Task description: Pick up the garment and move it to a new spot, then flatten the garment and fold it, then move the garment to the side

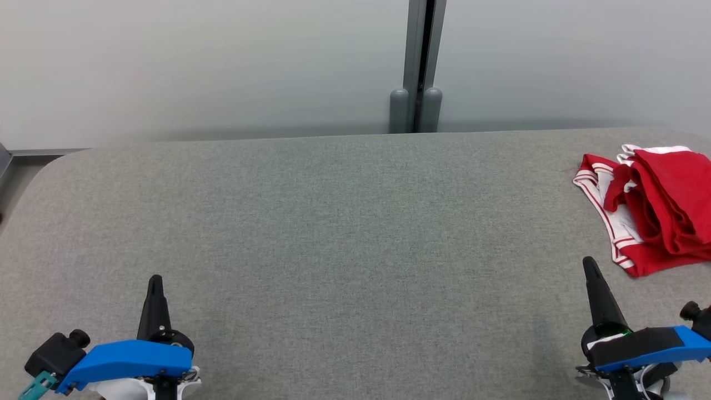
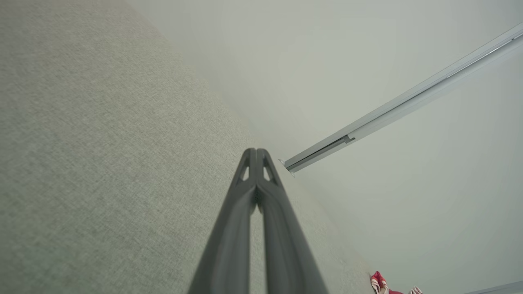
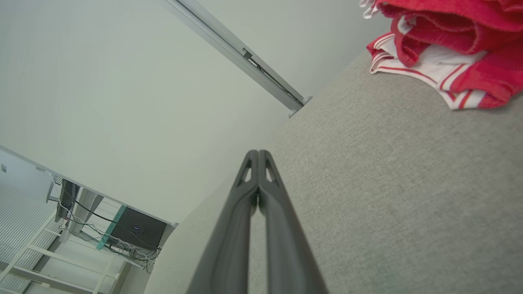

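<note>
Closest to the camera are the two grippers, parked low over the near side of the table (image 1: 333,222). The left gripper (image 1: 155,280) is at the lower left and the right gripper (image 1: 590,264) at the lower right. Both have their fingers pinched fully together with nothing between them, tips pointing away across the grey fabric top.

The garment (image 1: 661,205) is red with white striped trim, bunched in a loose heap at the right end of the table and partly cut off by the edge of the head view. It's just ahead of the right gripper's tips and a bit to their right, near but not touching. The left gripper is well apart from it, most of the table away.

My guess on handling: light, soft and floppy, so it'll sag and drape the second it's lifted, and the layers could slide apart. I'd pinch the striped hem nearest the right gripper, once those fingers spread. Can't tell exactly what kind of garment it is while it's heaped.
</note>
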Available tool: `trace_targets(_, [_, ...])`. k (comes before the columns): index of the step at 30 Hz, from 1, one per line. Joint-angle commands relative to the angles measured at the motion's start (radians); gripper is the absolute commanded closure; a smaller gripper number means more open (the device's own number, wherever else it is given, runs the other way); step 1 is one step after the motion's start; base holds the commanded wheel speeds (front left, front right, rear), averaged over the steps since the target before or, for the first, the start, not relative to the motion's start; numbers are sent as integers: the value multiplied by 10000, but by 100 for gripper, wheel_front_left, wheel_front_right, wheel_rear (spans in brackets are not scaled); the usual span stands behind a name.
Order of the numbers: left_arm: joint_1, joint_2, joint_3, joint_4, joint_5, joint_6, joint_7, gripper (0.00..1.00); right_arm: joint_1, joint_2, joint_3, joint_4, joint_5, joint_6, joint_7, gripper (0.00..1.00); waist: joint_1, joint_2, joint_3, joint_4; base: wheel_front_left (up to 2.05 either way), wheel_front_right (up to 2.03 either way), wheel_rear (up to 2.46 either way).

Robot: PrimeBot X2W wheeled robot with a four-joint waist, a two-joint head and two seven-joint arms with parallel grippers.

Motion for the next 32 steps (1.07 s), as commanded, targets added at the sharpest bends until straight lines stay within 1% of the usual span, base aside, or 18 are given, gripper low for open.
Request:
trace_targets(1, [-226, 7, 55, -129, -305, -97, 83, 100, -264, -31, -38, -68, 321, 3, 79, 100, 0, 0, -8, -3, 0, 0, 0])
trace_targets(16, [-321, 4, 226, -137, -1962, -224, 515, 100, -326, -33, -85, 133, 2020, 3, 324, 100, 0, 0, -91, -29, 0, 0, 0])
trace_targets(32, [-385, 1, 357, -138, -3485, -358, 922, 100, -410, -35, -132, 316, 3603, 3, 563, 100, 0, 0, -179, -56, 0, 0, 0])
